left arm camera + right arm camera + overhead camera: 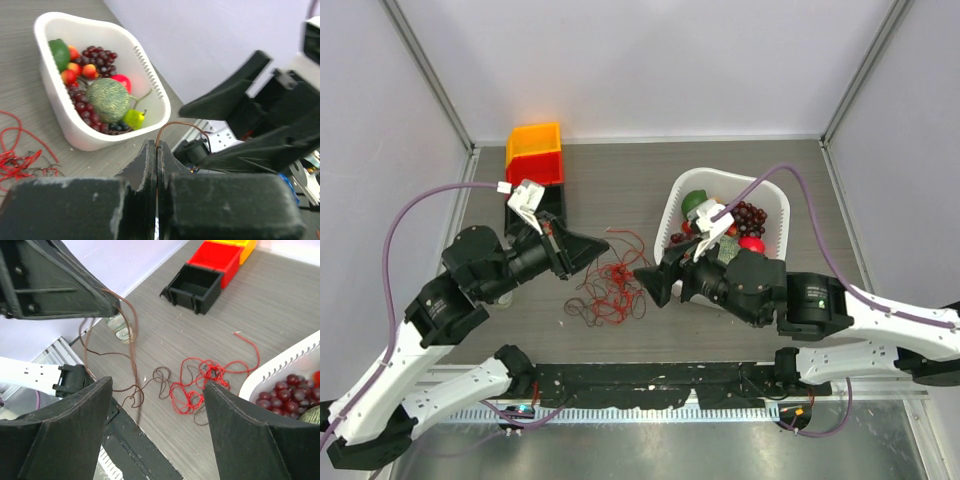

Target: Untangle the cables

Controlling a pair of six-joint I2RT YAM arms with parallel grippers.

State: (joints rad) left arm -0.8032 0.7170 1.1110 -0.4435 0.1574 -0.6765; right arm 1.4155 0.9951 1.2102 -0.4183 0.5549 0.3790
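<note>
**Top external view**
Left gripper [600, 244]: left of centre, tip pointing right, jaws drawn to a single point.
Right gripper [648, 280]: just right of centre, tip pointing left; the jaw gap cannot be told from this view.
Cables [610, 292]: a loose red and brown tangle on the table [740, 330], below and between the two tips.
White basket [775, 200]: right of centre, filled with fruit, its near side hidden by the right arm.
Bins: orange bin [535, 137], red bin [535, 168] and black bin [550, 205] in a row at upper left.

**Left wrist view**
Left gripper [156, 150]: bottom centre, fingers pressed together and pinching the brown strand [175, 123], which arches up and right from the tips.
Red wires [15, 157]: left edge, lying on the table.
White basket [150, 85]: upper left, holding grapes, a green netted melon and small fruit.

**Right wrist view**
Right gripper [157, 385]: fingers [65, 440] at the lower corners, spread wide, gripping nothing.
Left gripper [107, 302]: upper left; the brown strand [134, 335] hangs from its tip in loops down to the table.
Red wires [205, 385]: right of centre, near the basket rim [280, 372].
Bins: top of the frame, the black bin [195, 285] nearest.
</note>
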